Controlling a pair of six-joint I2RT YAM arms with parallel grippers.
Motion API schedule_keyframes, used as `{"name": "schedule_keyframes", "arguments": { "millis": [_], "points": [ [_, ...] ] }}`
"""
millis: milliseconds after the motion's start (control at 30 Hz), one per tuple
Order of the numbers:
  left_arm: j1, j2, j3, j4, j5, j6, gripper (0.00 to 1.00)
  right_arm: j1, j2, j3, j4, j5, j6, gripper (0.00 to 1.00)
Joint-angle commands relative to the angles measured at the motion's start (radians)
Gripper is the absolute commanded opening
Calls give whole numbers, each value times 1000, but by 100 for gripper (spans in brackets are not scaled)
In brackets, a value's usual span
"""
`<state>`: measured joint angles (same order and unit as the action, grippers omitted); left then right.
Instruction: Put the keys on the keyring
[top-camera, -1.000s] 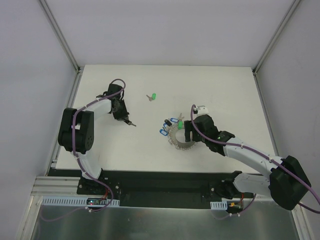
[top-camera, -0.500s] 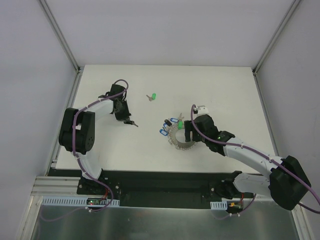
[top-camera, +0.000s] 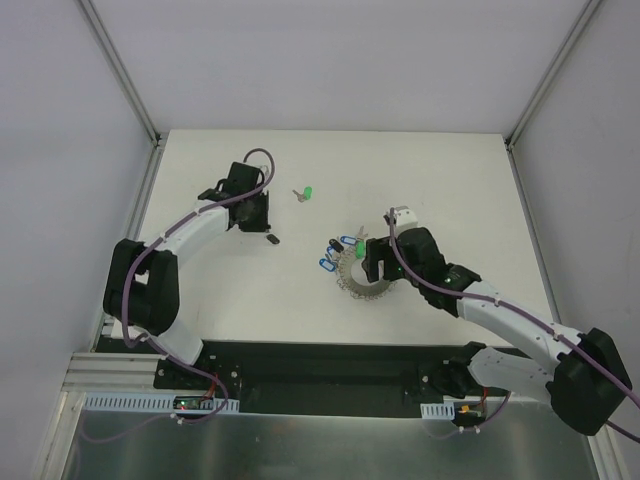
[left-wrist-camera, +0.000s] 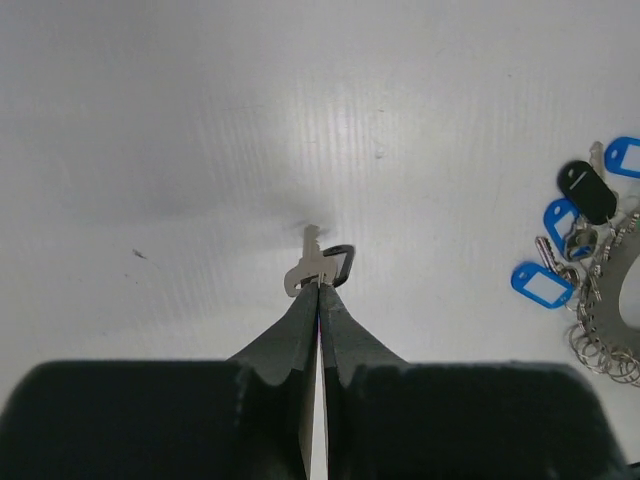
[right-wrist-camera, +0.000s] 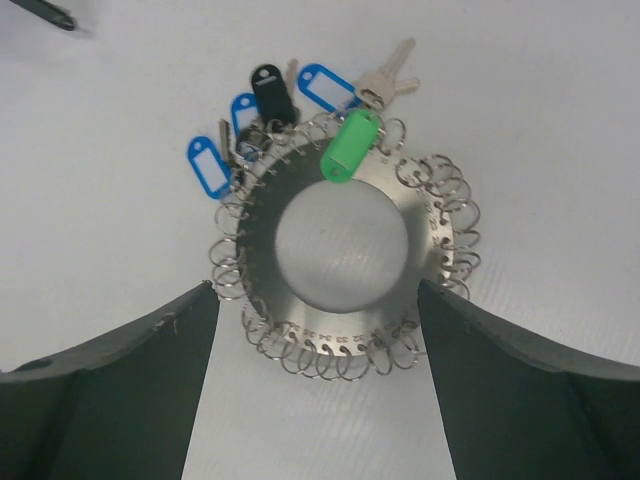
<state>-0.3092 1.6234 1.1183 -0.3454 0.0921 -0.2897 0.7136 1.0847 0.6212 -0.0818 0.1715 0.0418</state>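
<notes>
Item: left tool (left-wrist-camera: 320, 285), jaws fully closed, pinching a silver key (left-wrist-camera: 310, 262) by one end at the very tips, with a small black loop (left-wrist-camera: 341, 264) showing just beside the key. Location: in the overhead view, at 9 o'clock of the tabletop (top-camera: 450, 180) centre, well apart from the keyring (right-wrist-camera: 335, 325), which lies toward 4 o'clock from it. Item: right tool (right-wrist-camera: 315, 290), jaws wide apart, hovering above the keyring and holding nothing; the fingers are clear of the outer wire coils. Keyring contents: green tag (right-wrist-camera: 350, 145), black tag (right-wrist-camera: 270, 90) and blue tags (right-wrist-camera: 208, 165), crowded from 10 to 1 o'clock of its rim; coils from 2 round to 9 o'clock look bare. Loose stock: one green key (top-camera: 305, 194) at 1 o'clock from the left tool. Hazards, as judged: the tip-only pinch on a thin flat key gives little hold, so the key may swivel or drop in transit. The keyring is unclamped, so a push from the key would likely slide it across the tabletop rather than open a coil. An approach through the crowded sector risks snagging the tags. The coils are fine, so a slight misalignment would miss them.
</notes>
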Motion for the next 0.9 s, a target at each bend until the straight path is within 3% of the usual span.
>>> {"name": "schedule_keyframes", "arguments": {
  "millis": [0,200,467,867],
  "points": [
    [-39,-74,34,-3,-28,121,0,-3,-69,-8,137,-141,-36,84],
    [-87,-164,-11,78,18,193,0,-12,-60,14,272,-299,-86,84],
    [-142,-266,-64,172,185,268,0,-57,33,54,438,-561,-135,84],
    [-246,-362,-51,224,347,346,0,-106,172,181,511,-857,-230,80]
  ]
}}
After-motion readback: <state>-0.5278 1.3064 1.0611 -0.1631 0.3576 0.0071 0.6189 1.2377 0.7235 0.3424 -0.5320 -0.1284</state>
